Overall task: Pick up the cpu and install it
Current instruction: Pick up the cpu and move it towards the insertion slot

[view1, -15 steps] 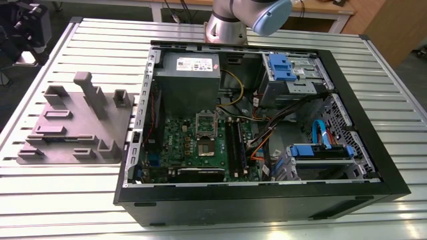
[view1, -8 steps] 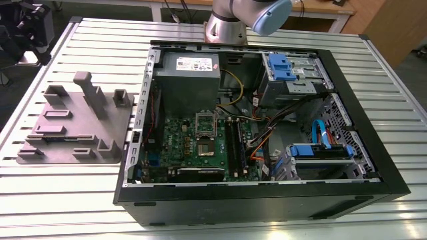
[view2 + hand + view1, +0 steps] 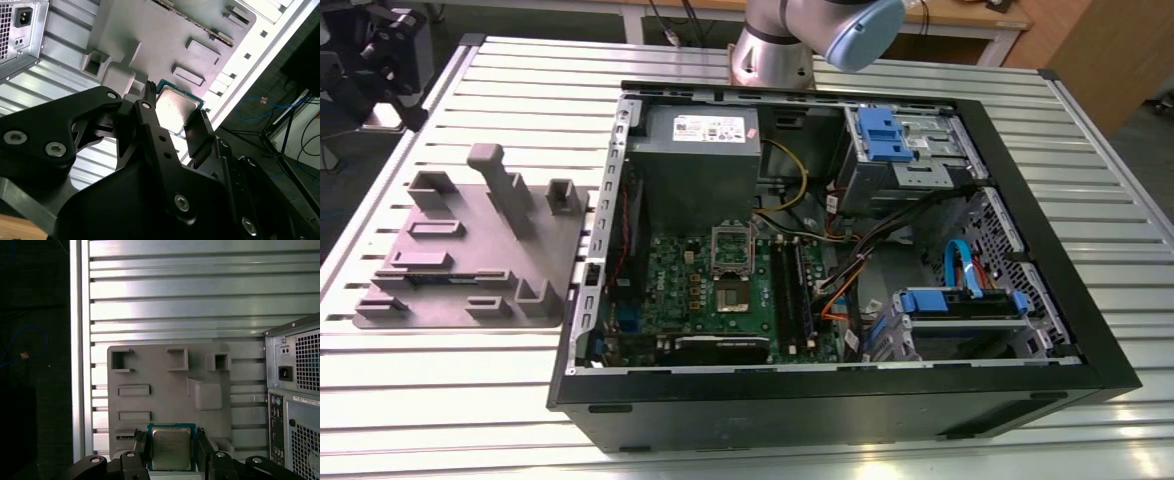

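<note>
"Two fingers (image 3: pixel 199 131), one on each opposite edge of the cpu (image 3: pixel 171 452)," says the first observer. "The gripper (image 3: pixel 171 436) is clamped on the chip. Both wrist views show the silver lid facing the cameras between the black tips."

"And where does that put it?" asks the second.

"Aloft, over the grey fixture plate (image 3: pixel 165 400). The plate lies on the slatted table (image 3: pixel 854 60), beside the open computer case (image 3: pixel 854 405) on the exterior view's left. The chip looks large against the plate's pockets, so it is probably well clear of them, not resting in one."

"So the pick is done?"

"It appears so. The step in hand reads as the carry. The socket (image 3: pixel 728 290) on the motherboard (image 3: pixel 680 275) lies bare inside the case, with no chip in it as far as the exterior view tells."

"What makes the carry a good one?"

"Level and slow. The hold is on two thin edges only, so a jolt could let the chip pivot or slip. The squeeze wants to be firm but no harder than needed, since the green board under the lid is thin. The underside should touch nothing. The chip's orientation has to match the socket's, and that cannot be checked from these views."
</note>
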`<state>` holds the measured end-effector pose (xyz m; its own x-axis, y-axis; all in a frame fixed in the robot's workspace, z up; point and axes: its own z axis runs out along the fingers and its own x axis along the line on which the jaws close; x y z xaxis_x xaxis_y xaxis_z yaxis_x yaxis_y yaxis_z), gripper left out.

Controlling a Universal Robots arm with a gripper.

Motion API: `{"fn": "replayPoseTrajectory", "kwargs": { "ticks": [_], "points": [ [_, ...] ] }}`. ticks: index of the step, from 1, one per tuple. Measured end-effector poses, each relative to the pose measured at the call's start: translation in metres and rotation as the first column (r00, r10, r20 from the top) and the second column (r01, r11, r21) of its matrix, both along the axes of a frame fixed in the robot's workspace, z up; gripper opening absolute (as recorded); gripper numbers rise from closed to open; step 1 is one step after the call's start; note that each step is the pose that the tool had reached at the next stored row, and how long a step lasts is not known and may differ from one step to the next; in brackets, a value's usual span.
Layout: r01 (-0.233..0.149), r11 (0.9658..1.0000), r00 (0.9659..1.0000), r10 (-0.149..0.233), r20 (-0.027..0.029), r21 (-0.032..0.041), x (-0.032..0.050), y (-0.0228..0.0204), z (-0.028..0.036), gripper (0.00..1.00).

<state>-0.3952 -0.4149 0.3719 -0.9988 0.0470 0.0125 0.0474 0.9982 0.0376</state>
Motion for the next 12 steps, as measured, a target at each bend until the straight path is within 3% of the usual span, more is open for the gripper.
{"fn": "replayPoseTrajectory", "kwargs": {
  "ticks": [12],
  "points": [
    [0.000, 1.0000, 1.0000, 0.000, 0.0000, 0.0000, 0.0044, 0.0000, 0.0000, 0.47]
  ]
}}
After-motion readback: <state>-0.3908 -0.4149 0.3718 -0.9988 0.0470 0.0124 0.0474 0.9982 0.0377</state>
